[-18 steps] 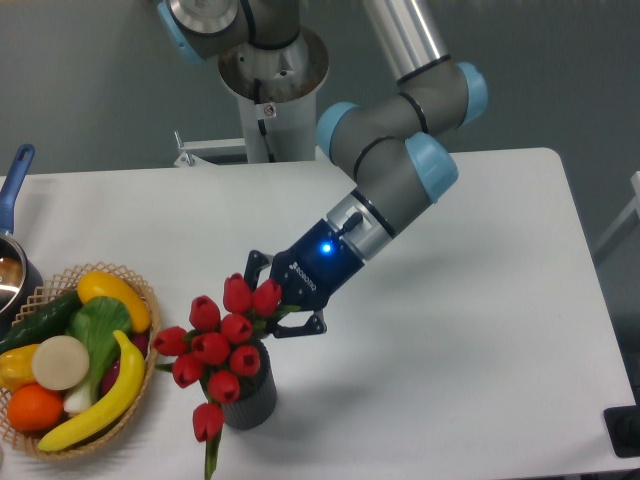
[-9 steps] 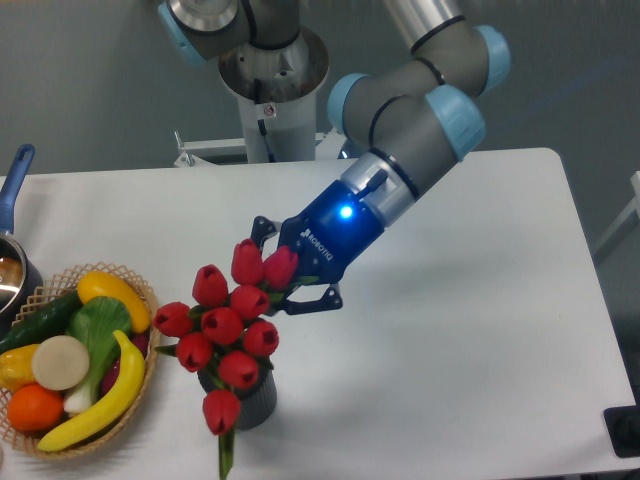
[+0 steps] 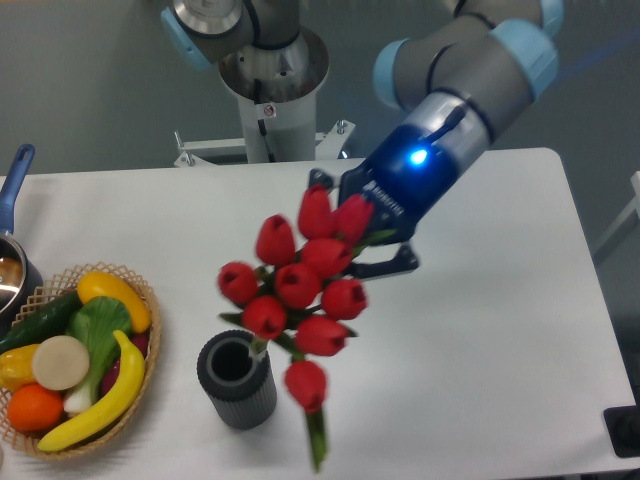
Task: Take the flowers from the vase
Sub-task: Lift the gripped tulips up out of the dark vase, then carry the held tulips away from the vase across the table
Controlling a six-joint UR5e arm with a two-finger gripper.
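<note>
at the far left a blue-handled metal pot (image 3: pixel 12 225) sat at the edge of the white tabletop (image 3: pixel 500 330), beside a woven wicker basket (image 3: pixel 150 345) of plastic fruit and vegetables. to its right stood the small dark grey ribbed vase (image 3: pixel 237 380), upright and showing an open, dark mouth. above and right of it hung the bunch of red artificial tulip flowers (image 3: pixel 300 290), clear of the vase apart from perhaps a stem tip near the rim, with one bud and green stem drooping low. the black two-finger pincer (image 3: pixel 362 238) was pinching the bunch near its upper buds, a blue light glowing on its wrist. the grip looked off-centre, so the bunch could slip or swing and knock the vase over. white lettering on the pincer body was too blurred to read.
</note>
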